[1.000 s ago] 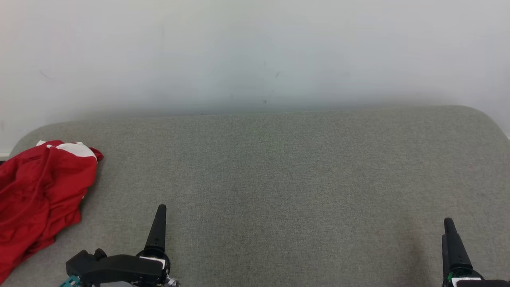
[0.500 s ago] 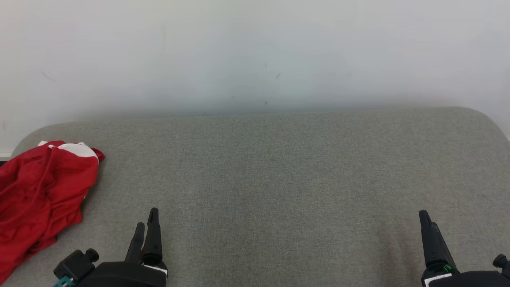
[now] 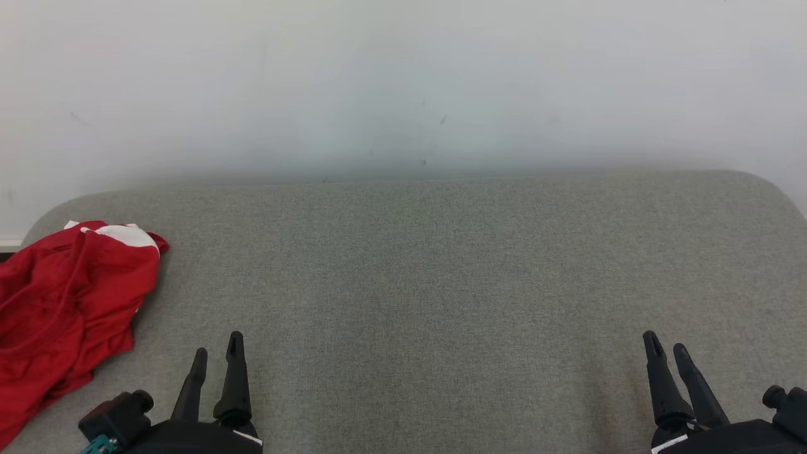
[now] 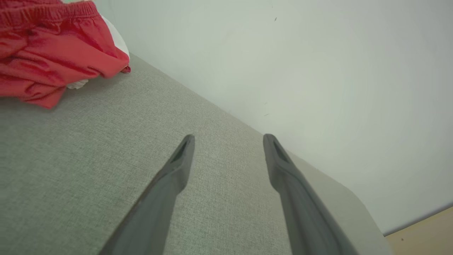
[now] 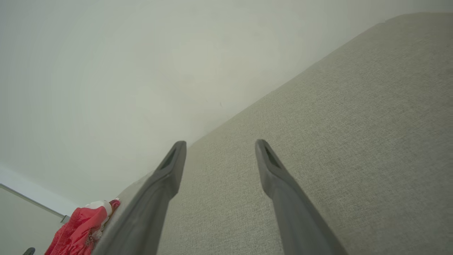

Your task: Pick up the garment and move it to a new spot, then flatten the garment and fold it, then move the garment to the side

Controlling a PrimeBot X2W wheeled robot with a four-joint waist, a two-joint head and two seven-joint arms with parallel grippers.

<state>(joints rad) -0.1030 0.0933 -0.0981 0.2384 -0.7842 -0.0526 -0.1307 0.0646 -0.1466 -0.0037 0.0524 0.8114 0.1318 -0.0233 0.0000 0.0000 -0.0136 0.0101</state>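
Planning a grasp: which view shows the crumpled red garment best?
Head view: the crumpled red garment shows almost whole on the grey fabric surface. Left wrist view crops it to one close edge; right wrist view catches a small distant bit.

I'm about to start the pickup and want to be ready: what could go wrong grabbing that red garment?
1. The red garment lies crumpled at the far left edge of the grey surface; a sideways nudge might push it off.
2. It is bunched in layers, so the open left hand may pinch one fold and lift it twisted.
3. The open right hand sits far across the surface, so a two-handed lift needs a long reach.
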